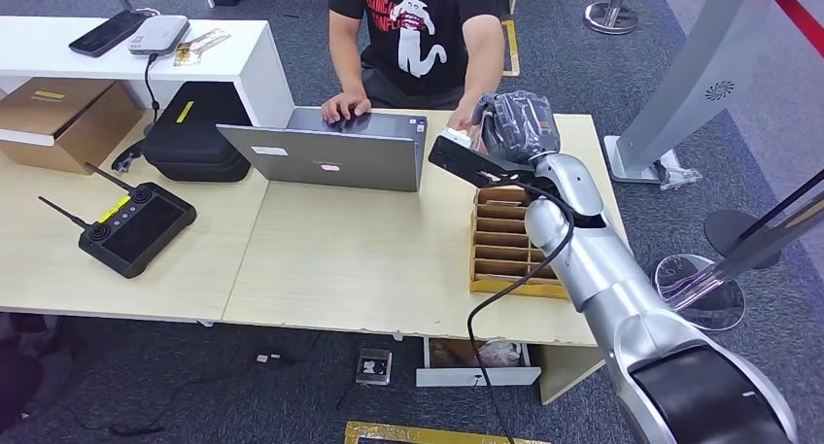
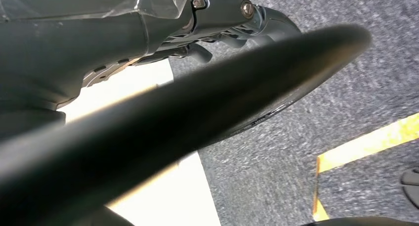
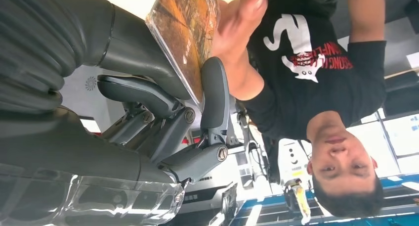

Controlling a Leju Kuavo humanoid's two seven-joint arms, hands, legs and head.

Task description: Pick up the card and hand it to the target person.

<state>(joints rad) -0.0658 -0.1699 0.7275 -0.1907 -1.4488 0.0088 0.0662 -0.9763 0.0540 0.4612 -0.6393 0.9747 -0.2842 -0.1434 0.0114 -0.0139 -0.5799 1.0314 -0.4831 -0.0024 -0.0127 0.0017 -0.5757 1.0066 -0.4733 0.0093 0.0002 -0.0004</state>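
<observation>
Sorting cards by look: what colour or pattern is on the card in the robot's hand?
A mottled orange-brown print on the card, clearest in the right wrist view.

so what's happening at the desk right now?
The robot's right hand is stretched over the wooden card rack toward the seated person, pinching the card between thumb and fingers. The person's hand is at the card's far end, apparently taking it; their other hand rests on the laptop. The card is not yet released. The left hand hangs over the carpet, its grip unclear.
</observation>
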